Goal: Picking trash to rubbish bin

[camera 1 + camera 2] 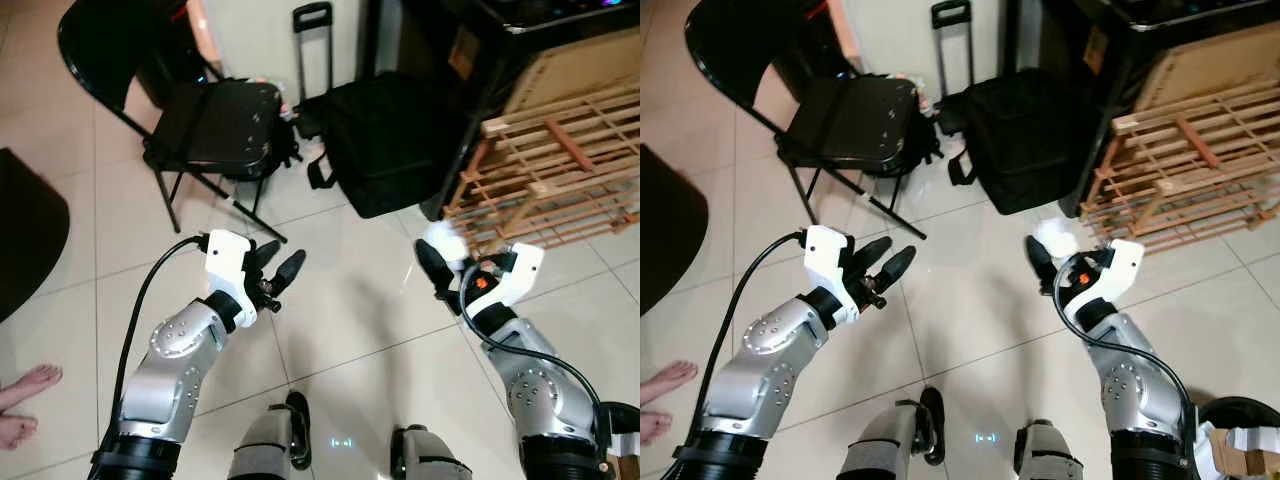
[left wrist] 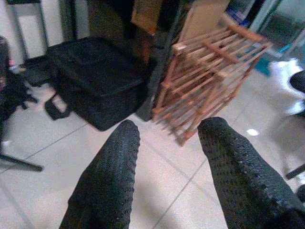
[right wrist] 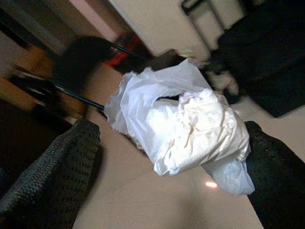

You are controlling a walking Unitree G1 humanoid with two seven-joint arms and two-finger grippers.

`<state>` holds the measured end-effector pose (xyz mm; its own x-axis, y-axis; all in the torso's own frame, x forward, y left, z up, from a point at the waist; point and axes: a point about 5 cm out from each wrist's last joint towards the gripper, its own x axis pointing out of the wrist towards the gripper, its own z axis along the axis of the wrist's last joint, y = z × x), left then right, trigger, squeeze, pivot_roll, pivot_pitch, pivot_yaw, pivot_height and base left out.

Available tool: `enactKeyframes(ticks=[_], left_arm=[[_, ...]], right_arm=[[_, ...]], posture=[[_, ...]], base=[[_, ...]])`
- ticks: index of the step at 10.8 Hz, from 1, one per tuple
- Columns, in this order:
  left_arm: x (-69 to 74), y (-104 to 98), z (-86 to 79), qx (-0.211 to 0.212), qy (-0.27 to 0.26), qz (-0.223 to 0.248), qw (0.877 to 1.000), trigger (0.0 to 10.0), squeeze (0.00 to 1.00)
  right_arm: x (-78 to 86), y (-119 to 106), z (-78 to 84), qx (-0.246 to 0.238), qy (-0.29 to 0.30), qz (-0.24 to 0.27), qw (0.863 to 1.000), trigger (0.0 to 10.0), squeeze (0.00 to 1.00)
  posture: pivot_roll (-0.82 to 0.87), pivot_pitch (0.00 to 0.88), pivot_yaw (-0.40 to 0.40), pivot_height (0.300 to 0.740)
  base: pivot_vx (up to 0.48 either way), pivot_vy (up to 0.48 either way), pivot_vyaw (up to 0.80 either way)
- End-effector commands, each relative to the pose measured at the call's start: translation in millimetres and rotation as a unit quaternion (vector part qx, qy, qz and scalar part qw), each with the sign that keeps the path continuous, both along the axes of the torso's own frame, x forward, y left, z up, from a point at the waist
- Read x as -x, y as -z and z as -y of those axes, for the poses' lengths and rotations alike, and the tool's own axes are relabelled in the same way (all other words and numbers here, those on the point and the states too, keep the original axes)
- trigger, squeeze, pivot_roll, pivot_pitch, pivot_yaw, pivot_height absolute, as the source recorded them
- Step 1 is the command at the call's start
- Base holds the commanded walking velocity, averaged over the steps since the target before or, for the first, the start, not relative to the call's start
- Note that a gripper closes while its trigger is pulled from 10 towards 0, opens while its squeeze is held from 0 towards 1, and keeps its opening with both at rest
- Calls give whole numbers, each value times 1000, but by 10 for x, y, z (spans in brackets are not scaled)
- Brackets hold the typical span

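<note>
in right wrist view, crumpled white trash between right hand fingers

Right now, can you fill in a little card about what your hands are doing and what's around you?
left gripper: open, empty, held above the floor
right gripper: holding a crumpled white plastic wrapper
ahead left: black folding chair
ahead middle: black bag on the tiled floor
ahead right: wooden slatted rack
person: bare feet at robot's left
rubbish bin: at robot's right, by the right arm
</note>
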<state>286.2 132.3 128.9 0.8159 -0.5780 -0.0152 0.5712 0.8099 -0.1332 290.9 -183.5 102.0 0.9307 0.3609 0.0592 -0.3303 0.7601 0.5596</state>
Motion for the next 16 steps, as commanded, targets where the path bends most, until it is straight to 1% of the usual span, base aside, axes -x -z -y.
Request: enactKeyframes(ticks=[1, 2, 3, 4, 5, 6, 7, 8, 9, 10, 11, 12, 13, 14, 15, 16], left_arm=[[31, -47, -27, 20, 5, -1, 1000, 10000, 0], [21, -63, -34, 23, 0, 0, 1000, 10000, 0], [23, -35, -51, 27, -5, -10, 1000, 10000, 0], [29, -4, -84, 51, -14, -29, 998, 10000, 0], [36, 5, -107, 82, -15, -48, 995, 10000, 0], [64, 71, -170, 110, 0, -85, 990, 10000, 0], [62, 122, -201, 78, 2, -86, 993, 10000, 0], [47, 146, -211, 68, 2, -89, 994, 10000, 0], [3, 181, -228, 62, -8, -93, 994, 10000, 0], [-45, 218, -251, 59, -24, -99, 993, 10000, 0], [-66, 266, -267, 64, -25, -109, 992, 10000, 0], [-79, 365, -269, 73, -24, -124, 989, 10000, 0], [-83, 433, -270, 70, -31, -132, 988, 10000, 0], [-78, 488, -257, 65, -33, -137, 988, 10000, 0], [-83, 472, -243, 74, -34, -134, 988, 10000, 0], [-90, 466, -246, 76, -35, -131, 988, 10000, 0]], right_arm=[[60, 71, 54, -21, -5, -8, 1000, 10000, 0], [50, 120, 58, 14, -2, -19, 1000, 10000, 0], [29, 165, 37, 104, 7, -19, 994, 10000, 0], [-24, 133, 81, 188, 56, 0, 981, 10000, 0], [-65, 77, 166, 241, 106, 22, 964, 10000, 0], [-137, 54, 348, 344, 150, 19, 927, 10000, 0], [-162, 174, 425, 407, 138, -31, 902, 10000, 0], [-168, 270, 506, 440, 150, -66, 883, 10000, 0], [-165, 366, 640, 464, 190, -106, 859, 10000, 0], [-161, 418, 677, 464, 207, -117, 853, 10000, 0], [-163, 492, 614, 439, 185, -125, 870, 10000, 0], [-143, 561, 535, 391, 161, -122, 898, 10000, 0], [-135, 581, 529, 367, 163, -124, 908, 10000, 0], [-132, 605, 539, 364, 166, -132, 907, 10000, 0], [-159, 574, 533, 353, 167, -122, 912, 10000, 0], [-170, 564, 527, 350, 166, -118, 914, 10000, 0]], posture=[[3, 269, 56, 720], [3, 268, 56, 720], [-2, 263, 56, 720], [-4, 259, 56, 720], [-4, 254, 56, 720], [-9, 249, 56, 720], [-9, 248, 56, 720], [-10, 242, 54, 720], [-11, 234, 53, 720], [-10, 227, 53, 720], [-11, 225, 49, 720], [-5, 234, 41, 720], [-7, 237, 39, 720], [-11, 247, 38, 720], [-9, 255, 35, 720], [-7, 256, 35, 720]], base=[[0, 0, 0], [0, 0, 0], [0, 0, 0], [0, 0, 0], [0, 0, 0], [0, 0, 0], [0, 0, 0], [0, 0, 0], [0, 0, 0], [0, 0, 0], [0, 0, 0], [0, 0, 0], [0, 0, 0], [0, 0, 0], [0, 0, 0], [0, 0, 0]])
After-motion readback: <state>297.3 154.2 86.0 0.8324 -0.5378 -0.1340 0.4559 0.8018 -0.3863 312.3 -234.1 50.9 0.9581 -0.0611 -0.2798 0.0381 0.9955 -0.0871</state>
